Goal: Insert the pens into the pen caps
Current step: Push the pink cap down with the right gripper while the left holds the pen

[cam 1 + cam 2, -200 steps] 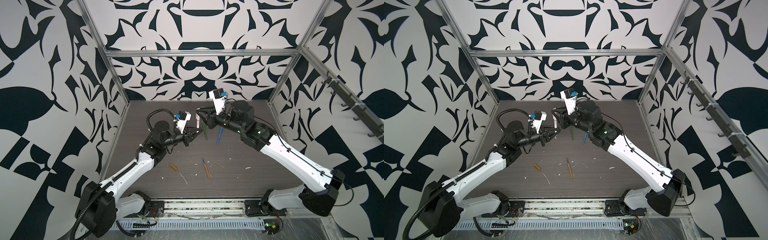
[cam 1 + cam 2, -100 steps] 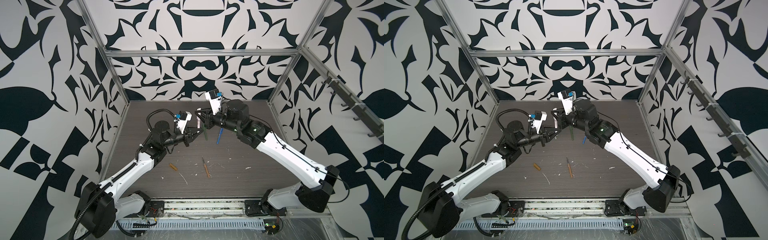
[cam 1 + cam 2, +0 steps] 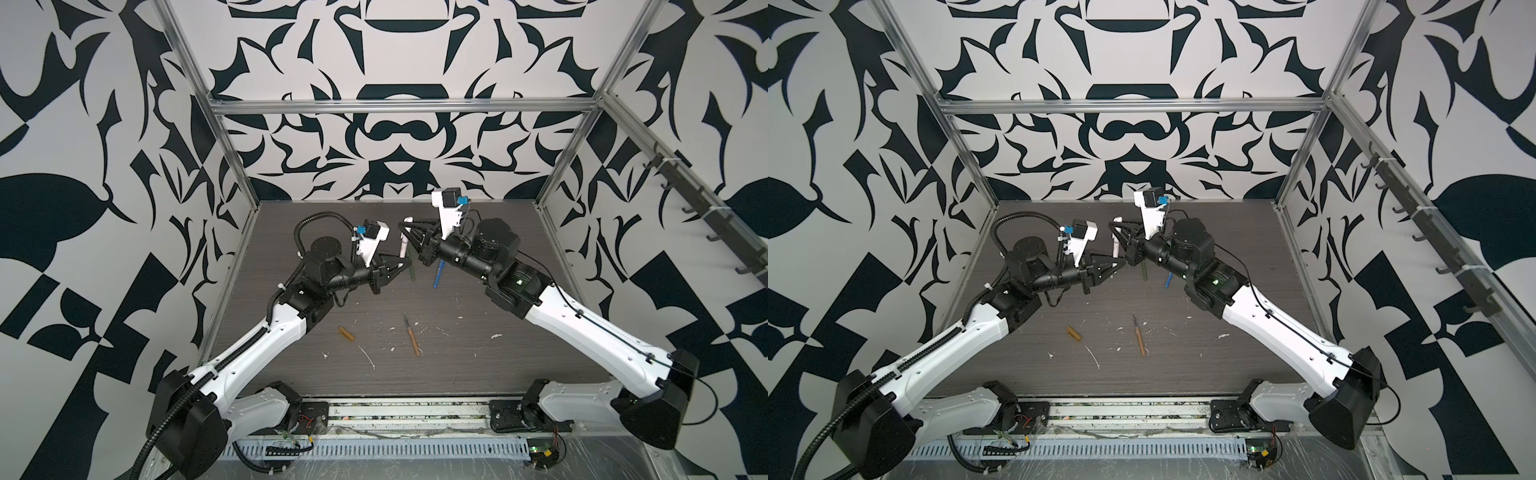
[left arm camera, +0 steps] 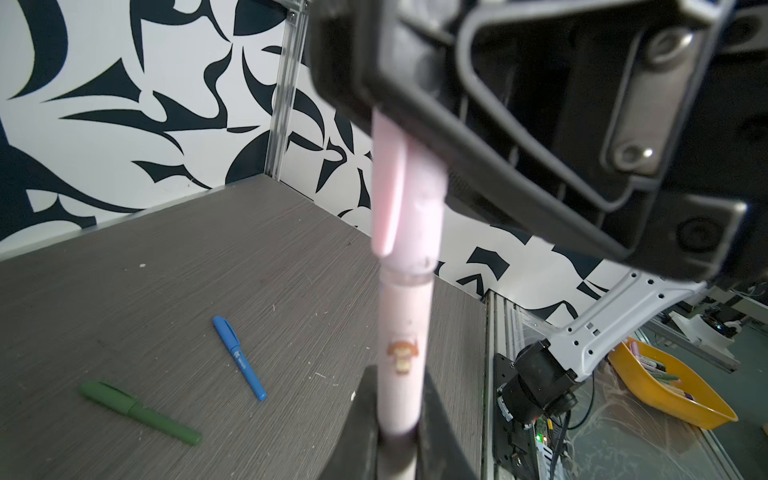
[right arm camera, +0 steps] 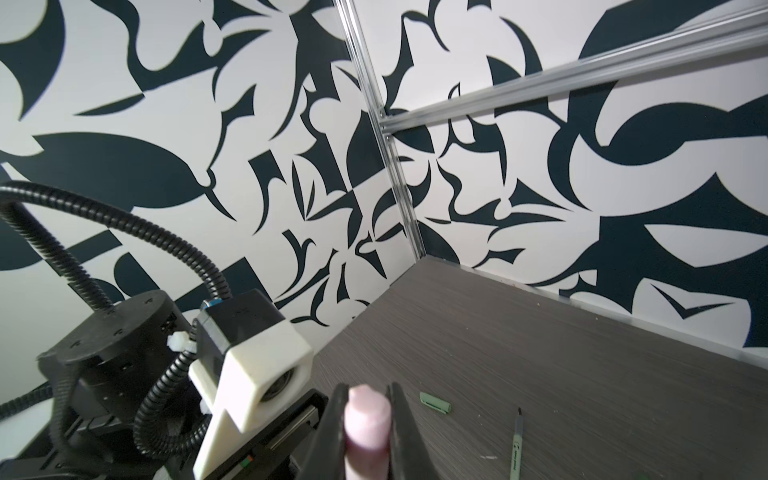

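Above the back of the table, the pale pink pen stands almost upright with the pink cap on its top end. My left gripper is shut on the pen's lower barrel. My right gripper is shut on the cap from the opposite side. An orange-brown pen and its cap lie apart at front centre. A pale green cap and pale green pen lie on the table in the right wrist view.
A capped blue pen and a capped dark green pen lie on the table under the grippers. White flecks dot the front centre. Patterned walls with metal frame posts close three sides. A yellow tray stands outside.
The right gripper has closed onto the pink cap and shifted slightly with its arm. The left arm has moved slightly up and to the right with the pen.
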